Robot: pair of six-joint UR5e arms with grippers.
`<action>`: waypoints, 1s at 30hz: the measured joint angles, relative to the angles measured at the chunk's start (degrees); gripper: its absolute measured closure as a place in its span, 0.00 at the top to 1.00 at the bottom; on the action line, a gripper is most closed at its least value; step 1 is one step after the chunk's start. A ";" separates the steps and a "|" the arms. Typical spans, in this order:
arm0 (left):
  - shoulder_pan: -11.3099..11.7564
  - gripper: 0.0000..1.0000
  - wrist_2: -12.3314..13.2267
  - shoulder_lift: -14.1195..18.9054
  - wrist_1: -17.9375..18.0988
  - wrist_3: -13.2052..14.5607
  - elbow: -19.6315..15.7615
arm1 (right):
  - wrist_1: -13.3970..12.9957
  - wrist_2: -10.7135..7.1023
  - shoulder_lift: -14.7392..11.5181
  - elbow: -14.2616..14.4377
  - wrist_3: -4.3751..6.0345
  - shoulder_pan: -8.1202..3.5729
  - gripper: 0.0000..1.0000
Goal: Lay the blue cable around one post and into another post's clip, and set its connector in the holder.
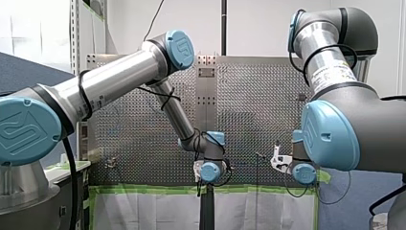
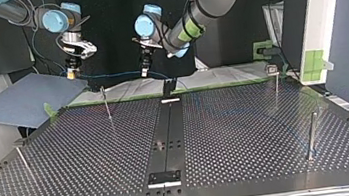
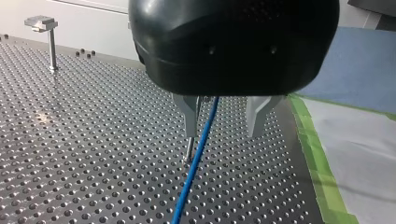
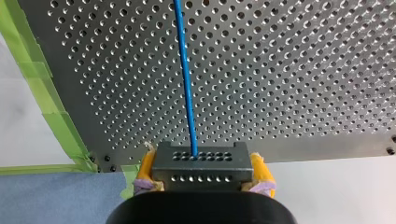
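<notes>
Right gripper [image 4: 204,170]: clamped on the dark connector [image 4: 201,161].
Left gripper [image 3: 224,123]: spread wide, straddled the blue cable [image 3: 198,149].
Markings: logo embossed on joint cap [image 1: 24,132].
Surface: perforated table [image 3: 93,154], edged with green tape [image 3: 317,158].

The blue cable [image 3: 196,154] slips from sight behind the black body of my left gripper [image 3: 222,134] and is cut off at the left wrist view's edge. The connector [image 4: 201,167] sits between the fingers [image 4: 145,167] of my right gripper [image 4: 202,173].
</notes>
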 joint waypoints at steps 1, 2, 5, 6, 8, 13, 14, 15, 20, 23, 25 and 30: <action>0.01 0.54 0.01 0.00 0.00 0.00 0.00 | 0.00 0.02 0.00 0.00 -0.03 -0.05 0.00; 0.05 0.54 0.02 0.00 -0.01 0.00 0.01 | 0.00 0.01 0.01 0.00 -0.07 -0.09 0.00; 0.12 0.54 -0.02 0.00 -0.04 0.00 0.00 | 0.02 0.00 0.01 0.00 -0.16 -0.17 0.00; 0.13 0.54 -0.03 0.00 -0.03 0.00 -0.01 | 0.02 -0.01 0.01 0.00 -0.18 -0.18 0.00; 0.17 0.48 -0.06 0.00 -0.01 0.00 -0.01 | 0.05 -0.01 0.01 0.00 -0.22 -0.18 0.00; 0.20 0.44 -0.13 0.01 0.01 0.00 0.00 | 0.18 0.03 0.03 0.00 -0.27 -0.20 0.00; 0.19 0.44 -0.13 0.01 0.02 0.00 0.01 | 0.21 0.05 0.04 0.00 -0.29 -0.20 0.00; 0.19 0.07 -0.14 0.01 0.02 0.00 0.01 | 0.22 0.05 0.04 0.00 -0.30 -0.20 0.00; 0.29 0.00 0.09 0.01 0.02 -0.07 0.02 | 0.25 0.10 0.03 0.00 -0.29 -0.21 0.00; 0.31 0.00 0.78 0.00 -0.02 -0.08 0.01 | 0.22 0.13 0.03 0.00 -0.28 -0.22 0.00; 0.32 0.00 1.11 0.00 -0.04 -0.08 0.01 | 0.19 0.14 0.02 0.00 -0.27 -0.23 0.00; 0.33 0.00 1.40 0.00 -0.10 0.04 0.01 | 0.18 0.14 0.00 -0.01 -0.26 -0.23 0.00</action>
